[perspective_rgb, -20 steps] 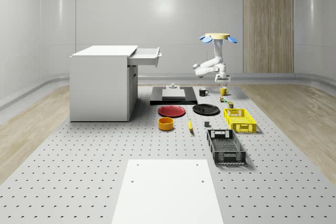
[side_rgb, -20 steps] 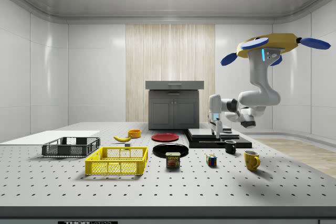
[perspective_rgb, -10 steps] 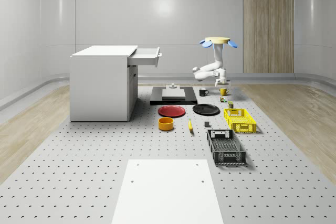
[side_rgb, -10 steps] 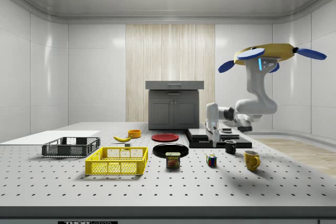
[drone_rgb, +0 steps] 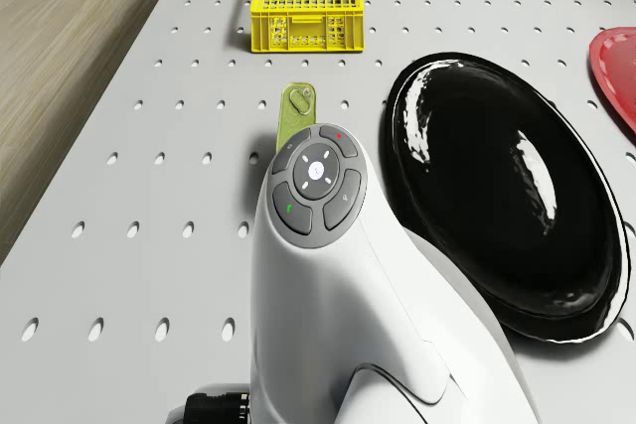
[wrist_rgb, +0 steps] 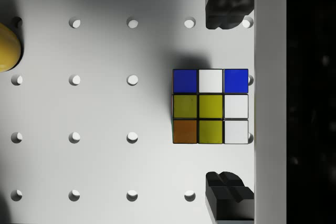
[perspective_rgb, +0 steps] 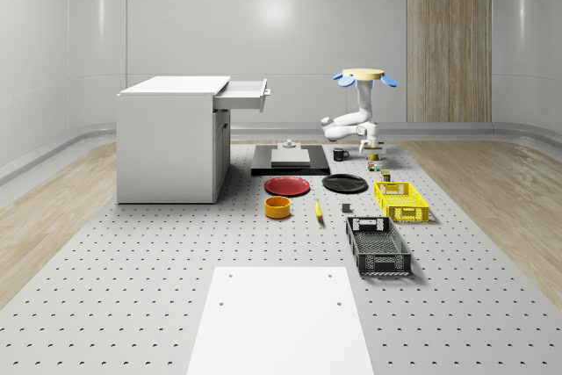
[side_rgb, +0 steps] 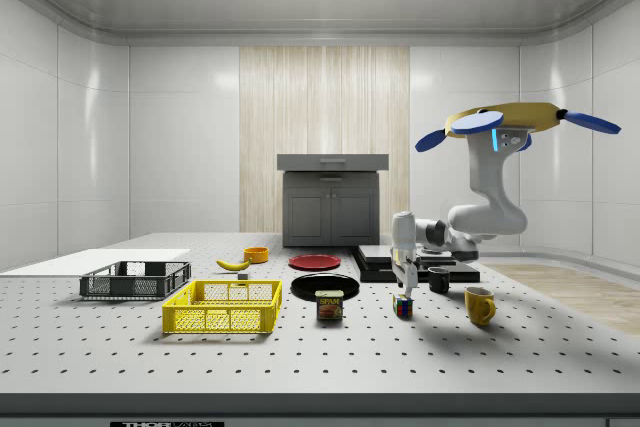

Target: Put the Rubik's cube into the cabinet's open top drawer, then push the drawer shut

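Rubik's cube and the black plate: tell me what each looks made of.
Rubik's cube: likely hard plastic, matte; flat blue, white, yellow and orange squares set in dark seams.
Black plate: glossy, perhaps glazed ceramic or plastic; bright, sharp highlights streak its dark surface. The renders cannot settle which.

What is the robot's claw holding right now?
Nothing yet. The open gripper hangs just above the Rubik's cube, fingers either side, not touching it.
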